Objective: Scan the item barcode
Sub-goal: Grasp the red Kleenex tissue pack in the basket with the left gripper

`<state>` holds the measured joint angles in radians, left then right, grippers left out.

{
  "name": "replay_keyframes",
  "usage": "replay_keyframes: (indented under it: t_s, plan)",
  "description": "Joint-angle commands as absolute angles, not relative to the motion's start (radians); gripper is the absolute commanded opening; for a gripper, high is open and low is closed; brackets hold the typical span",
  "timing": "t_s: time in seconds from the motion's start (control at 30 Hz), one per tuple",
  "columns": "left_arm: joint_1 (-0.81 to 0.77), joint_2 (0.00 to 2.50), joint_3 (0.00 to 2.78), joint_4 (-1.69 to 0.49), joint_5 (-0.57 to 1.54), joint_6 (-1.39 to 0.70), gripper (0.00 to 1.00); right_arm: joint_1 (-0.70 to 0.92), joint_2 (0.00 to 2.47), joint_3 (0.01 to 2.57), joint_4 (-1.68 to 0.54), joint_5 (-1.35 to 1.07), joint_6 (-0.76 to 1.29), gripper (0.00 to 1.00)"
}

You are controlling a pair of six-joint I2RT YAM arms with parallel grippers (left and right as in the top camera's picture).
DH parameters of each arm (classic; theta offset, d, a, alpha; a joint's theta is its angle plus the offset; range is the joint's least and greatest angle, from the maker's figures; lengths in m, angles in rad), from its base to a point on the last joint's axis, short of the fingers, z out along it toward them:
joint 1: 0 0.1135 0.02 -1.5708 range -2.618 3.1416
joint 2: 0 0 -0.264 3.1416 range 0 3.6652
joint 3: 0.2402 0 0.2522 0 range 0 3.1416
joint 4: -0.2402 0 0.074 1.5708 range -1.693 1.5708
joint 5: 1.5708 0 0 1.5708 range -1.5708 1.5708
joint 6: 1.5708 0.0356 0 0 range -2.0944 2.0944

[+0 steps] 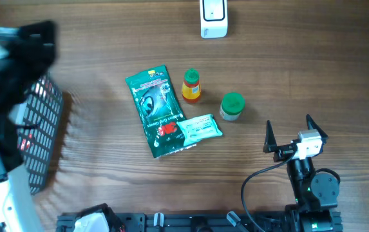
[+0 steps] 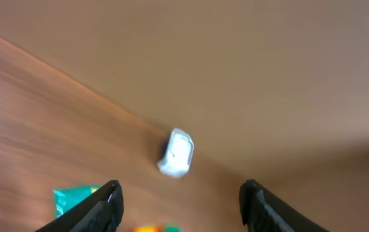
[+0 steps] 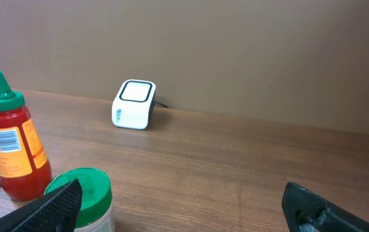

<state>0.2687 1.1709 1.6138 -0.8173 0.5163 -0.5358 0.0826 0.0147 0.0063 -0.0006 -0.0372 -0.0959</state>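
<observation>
When counted: one scanner (image 1: 213, 18) top middle; one pouch (image 1: 155, 109), one packet (image 1: 200, 127), one bottle (image 1: 191, 86), one jar (image 1: 232, 106) mid-frame. Pouch flat, long way nearly up-down, leaning left at top. Spread apart, holding nothing: left gripper (image 2: 181, 190), right gripper (image 1: 288, 122).

White scanner (image 2: 176, 153) on wooden table (image 2: 42, 116) (blurred), green packet (image 2: 75, 197) corner at bottom, left gripper (image 2: 181, 188) jaws apart

Grey plastic basket (image 1: 43, 131), wooden table (image 1: 313, 71)
</observation>
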Motion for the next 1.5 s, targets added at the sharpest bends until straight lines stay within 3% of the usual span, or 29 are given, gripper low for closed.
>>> replay_keyframes:
  t_s: [0.0, 0.17, 0.27, 0.43, 0.6, 0.77, 1.03, 1.1, 1.33, 1.47]
  plan:
    - [0.137, 1.171, 1.616, -0.831, 0.168, -0.524, 0.66, 0.086, 0.010, 0.005, 0.001, -0.050, -0.105, 1.00]
    - [0.230, 1.152, 1.616, -0.795, -0.064, -0.554, 0.80, 0.086, 0.010, 0.005, 0.001, -0.050, -0.105, 1.00]
    - [0.372, 1.152, 1.616, -0.797, -0.096, -0.554, 1.00, 0.086, 0.010, 0.005, 0.001, -0.050, -0.105, 1.00]
    - [0.625, 1.193, 1.616, -0.812, -0.092, -0.690, 1.00, 0.086, 0.010, 0.005, 0.001, -0.050, -0.105, 0.99]
    - [0.736, 1.353, 1.616, -0.843, 0.014, -0.690, 1.00, 0.086, 0.010, 0.005, 0.001, -0.050, -0.104, 1.00]
    - [0.739, 1.556, 1.616, -0.850, 0.228, -0.689, 1.00, 0.086, 0.010, 0.005, 0.001, -0.050, -0.105, 1.00]
    - [0.738, 1.822, 1.616, -0.886, 0.220, -0.732, 0.99, 0.086, 0.010, 0.005, 0.001, -0.050, -0.105, 1.00]
    - [0.738, 1.871, 1.614, -0.901, 0.220, -0.739, 0.94, 0.086, 0.010, 0.005, 0.001, -0.050, -0.105, 1.00]
    - [0.737, 2.004, 1.581, -0.896, 0.192, -0.738, 0.89, 0.086, 0.010, 0.005, 0.001, -0.050, -0.105, 1.00]
    - [0.737, 2.030, 1.580, -0.900, 0.181, -0.738, 0.77, 0.086, 0.010, 0.005, 0.001, -0.050, -0.105, 1.00]
